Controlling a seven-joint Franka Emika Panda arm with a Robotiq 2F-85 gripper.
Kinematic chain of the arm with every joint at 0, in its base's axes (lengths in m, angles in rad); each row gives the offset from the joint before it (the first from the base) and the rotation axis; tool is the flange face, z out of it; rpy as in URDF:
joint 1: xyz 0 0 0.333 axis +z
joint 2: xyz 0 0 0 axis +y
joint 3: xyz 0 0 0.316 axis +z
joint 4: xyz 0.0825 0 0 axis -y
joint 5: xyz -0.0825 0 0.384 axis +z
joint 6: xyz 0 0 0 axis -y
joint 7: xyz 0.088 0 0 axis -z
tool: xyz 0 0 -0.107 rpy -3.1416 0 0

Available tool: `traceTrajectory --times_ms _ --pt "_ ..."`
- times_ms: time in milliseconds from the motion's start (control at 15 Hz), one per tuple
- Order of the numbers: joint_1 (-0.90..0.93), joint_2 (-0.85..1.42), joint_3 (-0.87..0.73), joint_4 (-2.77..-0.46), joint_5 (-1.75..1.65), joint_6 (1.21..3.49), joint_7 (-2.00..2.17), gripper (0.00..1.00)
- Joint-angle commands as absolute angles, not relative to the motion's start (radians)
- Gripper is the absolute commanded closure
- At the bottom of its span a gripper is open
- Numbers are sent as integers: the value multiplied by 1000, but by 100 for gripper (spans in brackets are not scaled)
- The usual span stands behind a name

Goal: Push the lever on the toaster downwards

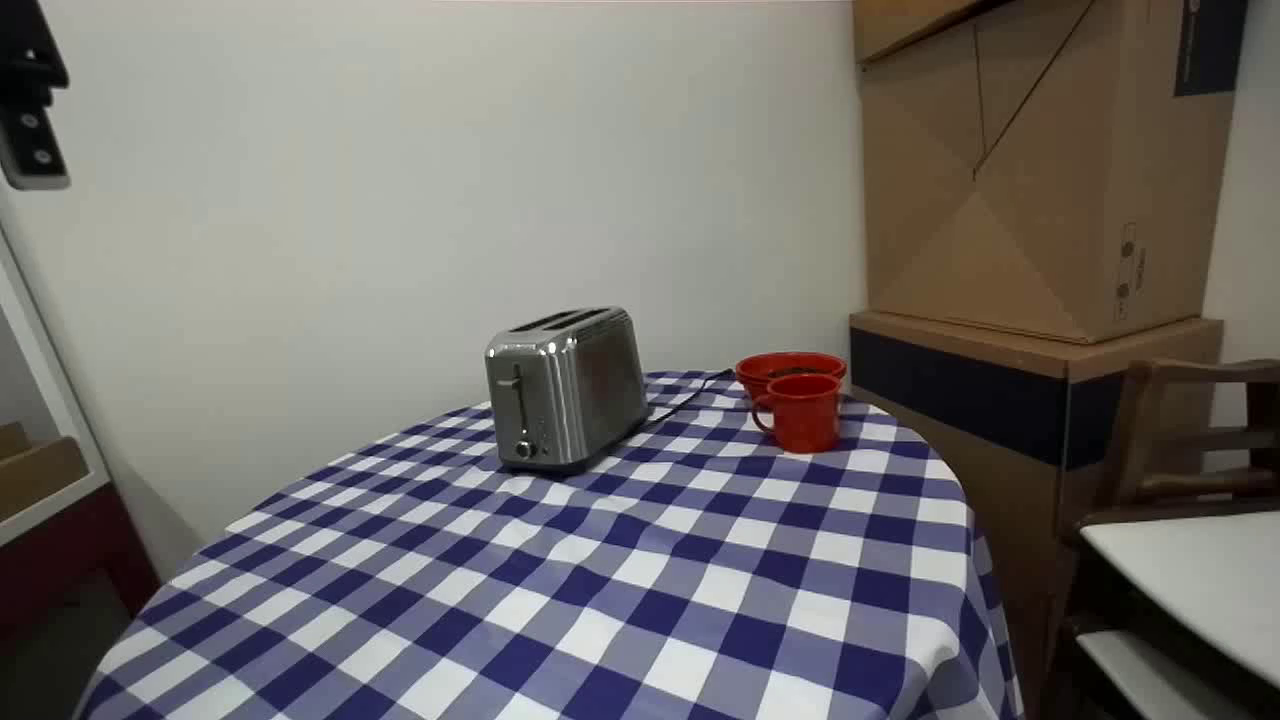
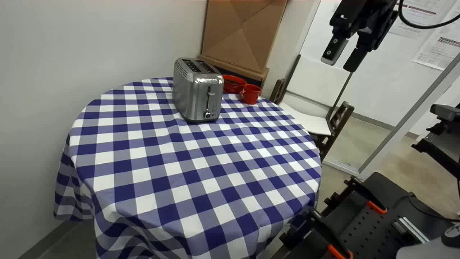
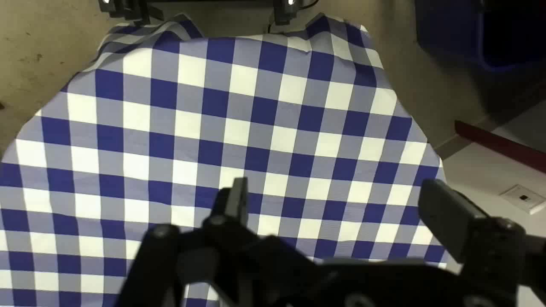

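The silver toaster [image 1: 600, 390] stands upright on the checked tablecloth [image 1: 560, 580]; it also shows in an exterior view [image 2: 185, 88]. Its lever [image 1: 510, 383] is on the narrow end face, near the top of its slot and above a round knob; the lever also shows in an exterior view [image 2: 211, 94]. My gripper [image 2: 339, 65] is high in the air, well away from the toaster. In the wrist view my gripper [image 3: 335, 185] is open with nothing between its fingers, and the toaster is out of view there. Both fingers show in an exterior view [image 1: 35, 150].
A red mug [image 1: 805, 415] and a red bowl [image 1: 755, 370] stand beside the toaster. A black cord [image 1: 690, 398] runs behind it. The wall [image 1: 400, 200] is close behind the table. Cardboard boxes [image 1: 1000, 200] and a chair [image 1: 1200, 430] are beyond the table's edge.
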State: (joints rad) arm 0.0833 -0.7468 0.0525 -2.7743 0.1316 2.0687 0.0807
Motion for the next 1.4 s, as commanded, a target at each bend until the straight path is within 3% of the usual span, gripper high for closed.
traceTrajectory --times_ms 0,267,533,933,1333 --pt "79 -747 56 -2772 134 2066 78 0" --pt "79 -747 56 -2772 134 2065 78 0" --pt "56 -644 78 -2740 110 2205 99 0" --pt "3 -308 66 -2597 66 2504 101 0" --pt "22 43 50 -2297 93 2577 72 0"
